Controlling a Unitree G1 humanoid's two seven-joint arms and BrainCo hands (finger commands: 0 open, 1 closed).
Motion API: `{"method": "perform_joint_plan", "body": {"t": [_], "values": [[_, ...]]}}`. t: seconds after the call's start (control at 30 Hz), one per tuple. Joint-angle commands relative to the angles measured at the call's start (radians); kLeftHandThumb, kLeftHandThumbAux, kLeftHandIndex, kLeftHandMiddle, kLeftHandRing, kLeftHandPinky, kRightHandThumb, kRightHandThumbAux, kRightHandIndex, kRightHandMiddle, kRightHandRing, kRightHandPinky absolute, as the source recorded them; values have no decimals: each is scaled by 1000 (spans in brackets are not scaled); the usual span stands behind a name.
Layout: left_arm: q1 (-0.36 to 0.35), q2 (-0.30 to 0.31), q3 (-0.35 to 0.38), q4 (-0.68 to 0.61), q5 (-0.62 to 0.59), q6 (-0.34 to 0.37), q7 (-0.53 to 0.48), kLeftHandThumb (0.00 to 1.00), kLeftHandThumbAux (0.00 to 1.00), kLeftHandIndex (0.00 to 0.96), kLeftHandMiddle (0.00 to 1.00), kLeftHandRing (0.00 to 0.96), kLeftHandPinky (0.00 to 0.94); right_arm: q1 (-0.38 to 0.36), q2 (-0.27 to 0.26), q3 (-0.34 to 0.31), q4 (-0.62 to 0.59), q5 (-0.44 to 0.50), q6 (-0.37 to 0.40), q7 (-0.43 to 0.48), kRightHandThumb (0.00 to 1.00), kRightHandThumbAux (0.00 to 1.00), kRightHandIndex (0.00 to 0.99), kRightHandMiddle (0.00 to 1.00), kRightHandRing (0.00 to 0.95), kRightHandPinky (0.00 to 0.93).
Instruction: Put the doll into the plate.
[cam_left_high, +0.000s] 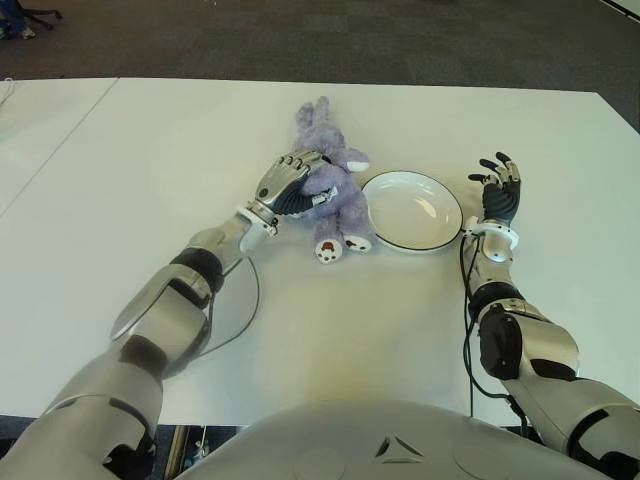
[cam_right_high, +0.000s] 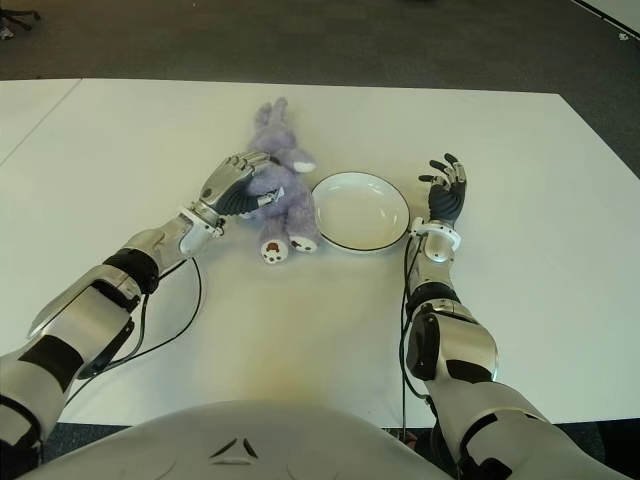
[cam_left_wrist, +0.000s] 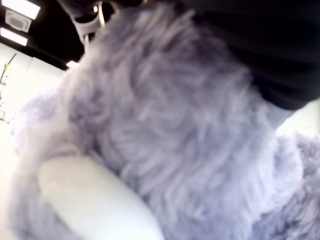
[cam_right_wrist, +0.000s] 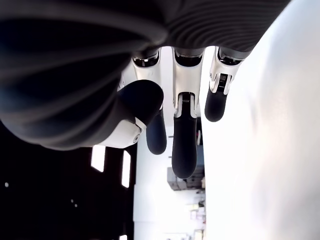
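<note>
Your left robot hand is curled over the doll, its fingers wrapped on the doll's left flank and chest. You cannot see the fingertips in the eye views, since they sink into the fur, and the palm side is hidden under the hand's back. The left wrist view gives you almost nothing but lilac fur pressed close against the camera, with one pale patch of the doll showing and a dark part of the hand cutting off one corner; no finger can be made out there, so the grip itself reads only from the eye views.

The doll lies on its back on the tabletop, ears pointing away from you and white-soled feet toward you. It sits just left of the plate, its right side touching or nearly touching the rim; you cannot tell which. Part of its face is covered by the hand.

The plate is white with a dark rim and stands between your two hands.

Your right robot hand shows just right of the plate, fingers up and loosely spread, holding nothing. Its wrist view shows dark fingertips apart from one another, with the palm blocking much of the picture. Whether that hand touches the tabletop is not clear.

Cables trail from both forearms across the tabletop, and your own torso cuts off the near edge
</note>
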Motion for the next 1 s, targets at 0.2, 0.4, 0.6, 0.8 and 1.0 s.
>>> {"method": "perform_joint_plan", "body": {"t": [0.2,0.4,0.6,0.8,1.0], "values": [[32,118,20,-66,44,42,-23,610,716,871,956,911,908,211,133,-3,136,9,87,-1,1000,663,172,290,460,295],[63,198,65,-318,100,79,32,654,727,906,981,933,932,212,134,-6,136,12,86,7,1000,663,174,310,460,283],[140,232,138,-563,75,123,-57,754,719,856,938,907,892,211,131,-7,137,12,91,12,1000,663,167,303,460,296],[143,222,182,-643,-3,94,-158,851,693,789,879,867,867,208,132,2,138,-1,94,-21,1000,663,169,289,460,231],[108,221,217,-725,-20,97,-248,906,672,777,861,862,867,208,137,12,137,-11,93,-33,1000,663,185,298,460,238]]}}
